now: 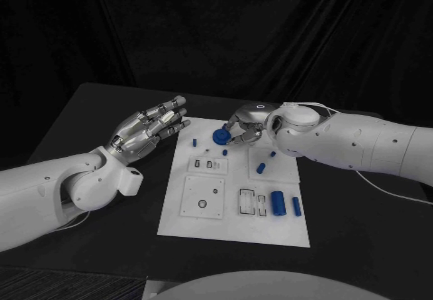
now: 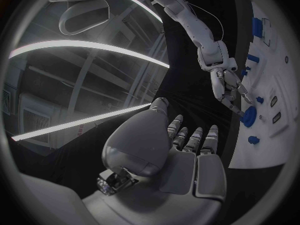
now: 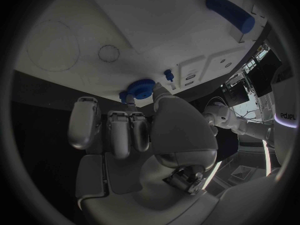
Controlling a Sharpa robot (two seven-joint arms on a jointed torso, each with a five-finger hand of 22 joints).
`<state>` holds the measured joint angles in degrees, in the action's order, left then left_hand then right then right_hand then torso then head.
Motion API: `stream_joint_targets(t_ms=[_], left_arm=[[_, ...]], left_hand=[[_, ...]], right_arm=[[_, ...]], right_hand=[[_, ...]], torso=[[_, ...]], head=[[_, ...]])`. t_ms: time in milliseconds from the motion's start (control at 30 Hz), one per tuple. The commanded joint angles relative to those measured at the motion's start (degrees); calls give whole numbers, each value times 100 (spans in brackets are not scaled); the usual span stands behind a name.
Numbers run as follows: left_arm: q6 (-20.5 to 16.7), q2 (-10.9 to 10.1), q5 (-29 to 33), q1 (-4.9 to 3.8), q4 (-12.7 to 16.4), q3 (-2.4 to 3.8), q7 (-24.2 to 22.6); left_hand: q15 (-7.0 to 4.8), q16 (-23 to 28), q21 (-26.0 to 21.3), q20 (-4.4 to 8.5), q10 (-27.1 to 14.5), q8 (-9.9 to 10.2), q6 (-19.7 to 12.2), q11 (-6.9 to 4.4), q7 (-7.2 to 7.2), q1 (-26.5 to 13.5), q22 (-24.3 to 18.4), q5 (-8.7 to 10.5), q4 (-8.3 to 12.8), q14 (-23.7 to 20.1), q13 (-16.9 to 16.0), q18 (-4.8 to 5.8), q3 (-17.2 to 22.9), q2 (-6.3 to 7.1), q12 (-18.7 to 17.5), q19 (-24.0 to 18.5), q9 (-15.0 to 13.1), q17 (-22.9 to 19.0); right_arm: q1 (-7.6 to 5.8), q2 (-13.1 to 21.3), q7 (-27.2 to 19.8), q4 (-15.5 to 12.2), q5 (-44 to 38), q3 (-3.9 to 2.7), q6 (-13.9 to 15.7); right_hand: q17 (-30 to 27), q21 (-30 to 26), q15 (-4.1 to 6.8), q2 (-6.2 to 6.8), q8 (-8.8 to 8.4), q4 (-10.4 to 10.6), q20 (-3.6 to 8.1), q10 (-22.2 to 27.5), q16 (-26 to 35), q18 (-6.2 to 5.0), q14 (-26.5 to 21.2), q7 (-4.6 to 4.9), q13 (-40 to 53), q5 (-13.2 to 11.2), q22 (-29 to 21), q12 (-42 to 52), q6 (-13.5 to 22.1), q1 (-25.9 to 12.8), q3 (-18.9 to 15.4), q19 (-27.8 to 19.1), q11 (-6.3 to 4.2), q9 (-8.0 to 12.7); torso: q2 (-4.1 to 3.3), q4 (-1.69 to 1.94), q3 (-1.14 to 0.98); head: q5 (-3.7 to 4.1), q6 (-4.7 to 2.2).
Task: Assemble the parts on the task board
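Cylinders first, at the near right of the task board (image 1: 181, 228): a fat blue cylinder (image 1: 278, 201) stands in line with a slimmer blue rod (image 1: 296, 205), and just left of them lie two slotted frames. Nothing is touching these, so they are safe for now.

Moving up the board, two short blue pegs (image 1: 261, 167) lie loose mid-right. That is the first worry: the right arm's wrist hangs close above them, and a low sweep of that arm could roll them off their places.

Further on, at the far edge, here is the action. The right hand (image 1: 245, 128) is reaching down with its fingertips on a round blue disc (image 1: 219, 136); in the right wrist view the thumb and a finger close on the disc's rim (image 3: 141, 89), so I'd judge it pinched, though the contact is partly hidden. A small blue peg (image 1: 224, 150) stands just near of the disc, and another (image 1: 195, 141) to its left. A rim pinch that shallow could let the disc tilt or slip as it lifts, and a drop there would likely knock the standing peg.

Far left, the left hand (image 1: 149, 128) hovers off the board's far left corner, fingers spread, holding nothing. Should it drift right, the two hands could meet over the disc.
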<state>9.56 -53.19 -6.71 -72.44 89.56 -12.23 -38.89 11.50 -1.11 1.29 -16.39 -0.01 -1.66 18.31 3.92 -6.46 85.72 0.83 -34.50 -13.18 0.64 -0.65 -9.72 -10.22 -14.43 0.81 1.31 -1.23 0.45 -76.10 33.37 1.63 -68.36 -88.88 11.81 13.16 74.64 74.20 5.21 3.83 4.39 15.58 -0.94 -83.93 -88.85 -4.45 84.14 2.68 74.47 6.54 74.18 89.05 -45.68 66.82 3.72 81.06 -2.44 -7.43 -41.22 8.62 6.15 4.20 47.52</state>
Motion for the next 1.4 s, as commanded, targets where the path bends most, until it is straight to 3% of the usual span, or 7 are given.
stream_joint_targets(t_ms=[33,167,400,667,833,900,1400], left_arm=[[52,-9,-2,8,14,5,-172],[46,-20,-2,8,17,5,-170],[43,-19,-2,9,-2,4,-168],[44,-1,-2,10,-26,4,-158],[46,-7,-2,16,-22,4,-173],[46,-10,-2,19,-25,4,-175],[59,-25,-2,61,-37,4,-172]], left_hand=[[82,-100,54,-29,1,-62,-36,75,-23,48,32,-78,78,13,65,112,387,-27,-81,71,-94,20],[83,-103,56,-29,1,-62,-38,76,-23,52,33,-81,83,13,65,114,401,-32,-81,72,-94,21],[83,-105,57,-29,1,-62,-36,77,-23,56,34,-82,87,14,65,115,409,-34,-81,73,-94,21],[84,-109,59,-29,1,-63,-34,77,-23,58,35,-82,91,15,65,116,415,-34,-81,76,-95,22],[84,-108,57,-29,1,-62,-37,76,-23,59,33,-81,93,14,65,116,418,-33,-81,74,-94,22],[85,-110,59,-29,1,-62,-37,77,-23,61,35,-81,95,15,65,117,421,-32,-81,76,-94,22],[86,-110,57,-29,1,-62,-38,77,-23,62,34,-80,98,15,65,117,424,-31,-81,74,-94,22]], right_arm=[[14,67,-56,-53,-10,-3,355],[4,199,-148,-170,7,-3,654],[-187,707,-286,-637,40,-3,1377],[-357,1424,-23,-1179,46,-1,1251],[-352,1813,152,-1442,48,0,1078],[-314,1958,189,-1538,51,1,1089],[78,2527,157,-1707,319,5,1655]], right_hand=[[1536,-121,-10,-45,73,92,-48,-607,-115,35,586,18,1553,-116,876,95,-50,-264,-22,3,42,-51],[1536,-129,-13,-56,69,85,-50,-607,-115,34,586,26,1553,-85,877,95,-62,-248,-6,2,47,-48],[1536,-17,-40,-13,68,-80,-74,-607,-115,66,586,80,1553,431,960,95,-257,248,148,95,85,-36],[1536,114,-70,19,90,-380,-99,-607,-115,99,586,131,1553,1109,1050,95,-494,803,327,188,125,-88],[1536,170,-74,57,74,-395,-103,-607,-115,112,586,132,1553,1052,1077,95,-496,825,317,218,128,-89],[1536,173,-77,83,60,-364,-106,-607,-115,113,586,135,1553,897,1087,95,-507,802,292,222,131,-93],[1536,88,-80,218,64,-224,-110,-607,-115,95,586,135,1553,568,1085,95,-610,772,212,194,134,-147]], torso=[[-3,-5,-3],[-4,-4,-2],[4,-6,-3],[7,3,-1],[7,1,-1],[9,0,-2],[14,-16,-13]], head=[[-8,-29],[-5,-41],[1,-42],[37,-57],[31,-67],[29,-70],[0,-56]])
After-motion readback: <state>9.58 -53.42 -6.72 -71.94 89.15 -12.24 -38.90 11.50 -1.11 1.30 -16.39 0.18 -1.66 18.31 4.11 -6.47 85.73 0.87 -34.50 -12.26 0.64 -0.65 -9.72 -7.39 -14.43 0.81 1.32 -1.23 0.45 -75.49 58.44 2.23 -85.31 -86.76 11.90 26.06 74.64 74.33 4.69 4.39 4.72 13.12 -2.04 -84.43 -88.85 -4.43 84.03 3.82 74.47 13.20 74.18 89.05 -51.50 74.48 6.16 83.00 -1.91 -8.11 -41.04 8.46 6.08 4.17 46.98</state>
